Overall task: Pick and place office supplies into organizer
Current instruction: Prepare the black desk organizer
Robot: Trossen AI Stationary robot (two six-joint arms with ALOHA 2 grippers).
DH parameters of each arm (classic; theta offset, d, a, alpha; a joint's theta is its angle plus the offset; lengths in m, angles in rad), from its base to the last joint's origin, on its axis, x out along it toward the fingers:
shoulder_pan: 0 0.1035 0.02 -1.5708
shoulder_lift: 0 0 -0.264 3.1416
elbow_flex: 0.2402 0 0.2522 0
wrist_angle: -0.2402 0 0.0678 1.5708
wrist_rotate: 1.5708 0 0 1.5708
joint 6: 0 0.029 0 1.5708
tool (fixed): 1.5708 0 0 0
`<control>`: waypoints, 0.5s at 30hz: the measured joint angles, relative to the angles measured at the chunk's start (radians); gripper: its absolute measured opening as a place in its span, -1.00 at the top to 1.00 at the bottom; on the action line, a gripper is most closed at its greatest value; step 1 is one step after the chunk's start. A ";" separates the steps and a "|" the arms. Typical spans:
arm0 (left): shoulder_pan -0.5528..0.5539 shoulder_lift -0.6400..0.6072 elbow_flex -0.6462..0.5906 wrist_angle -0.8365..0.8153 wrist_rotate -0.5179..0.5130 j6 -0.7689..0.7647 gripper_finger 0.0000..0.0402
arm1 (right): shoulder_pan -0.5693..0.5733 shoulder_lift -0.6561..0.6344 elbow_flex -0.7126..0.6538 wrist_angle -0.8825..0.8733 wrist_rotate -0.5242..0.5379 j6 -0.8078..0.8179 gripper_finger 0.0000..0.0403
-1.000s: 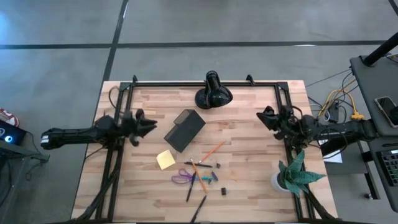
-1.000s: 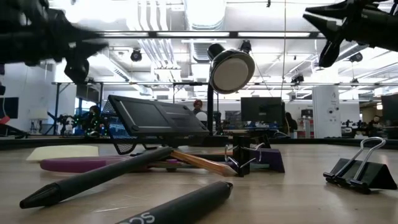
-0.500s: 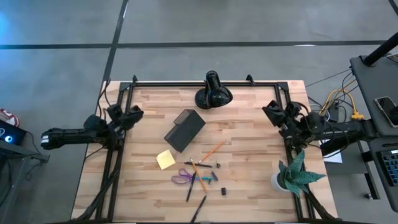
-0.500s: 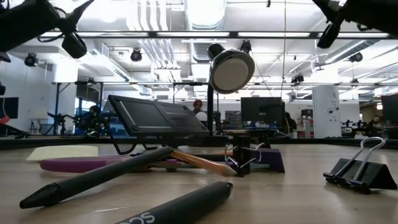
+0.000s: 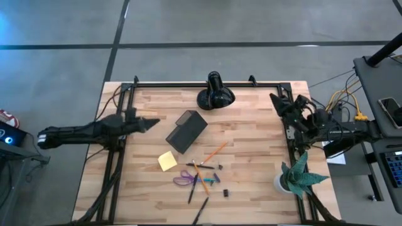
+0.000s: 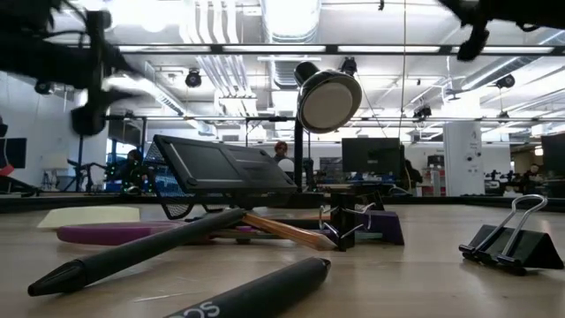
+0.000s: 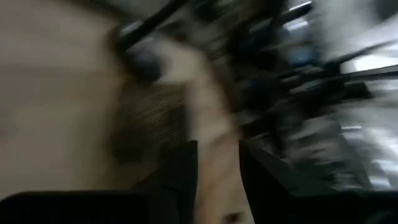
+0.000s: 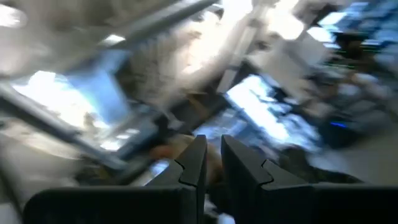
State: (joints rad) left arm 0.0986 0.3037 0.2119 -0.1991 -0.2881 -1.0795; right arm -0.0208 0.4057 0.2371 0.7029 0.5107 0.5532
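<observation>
The black organizer (image 5: 186, 130) lies on the table's middle, and in the low view the organizer (image 6: 221, 166) stands behind the supplies. Near of it lie the yellow sticky-note pad (image 5: 167, 161), purple-handled scissors (image 5: 184, 179), orange pencil (image 5: 215, 151), black pens (image 5: 191, 188) and small dark clips (image 5: 225, 193). My left gripper (image 5: 151, 123) hovers left of the organizer and points at it, its fingers a little apart. My right gripper (image 5: 276, 100) is raised over the table's far right corner, fingers nearly together. Neither holds anything.
A black dome lamp (image 5: 215, 94) stands at the far edge and a green plant in a white pot (image 5: 294, 177) at the near right corner. A binder clip (image 6: 512, 238) and a dark pen (image 6: 132, 252) lie close to the low camera. Black frame rails run along both sides.
My left gripper drew back toward the table's far left, then swung right again toward the organizer. My right gripper moved steadily toward the far edge and rose. The organizer and the supplies stayed where they were.
</observation>
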 joint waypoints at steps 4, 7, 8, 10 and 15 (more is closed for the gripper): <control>0.000 0.067 0.041 -0.144 -0.001 -0.034 0.46 | 0.000 0.001 0.020 -0.187 0.077 0.072 0.79; 0.000 0.095 0.043 -0.133 0.026 -0.036 0.35 | 0.000 0.001 0.033 -0.295 0.088 0.136 0.79; 0.000 0.105 0.043 -0.134 0.042 -0.040 0.30 | 0.001 0.001 0.038 -0.319 0.087 0.150 0.79; 0.000 0.123 0.043 -0.134 0.063 -0.055 0.19 | 0.001 0.001 0.044 -0.356 0.087 0.166 0.79; 0.023 0.171 0.020 -0.126 0.180 -0.160 -0.07 | 0.001 0.000 0.063 -0.413 0.080 0.182 0.79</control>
State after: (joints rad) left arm 0.1215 0.4751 0.2320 -0.3249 -0.1084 -1.2396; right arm -0.0196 0.4061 0.3000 0.2904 0.5905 0.7351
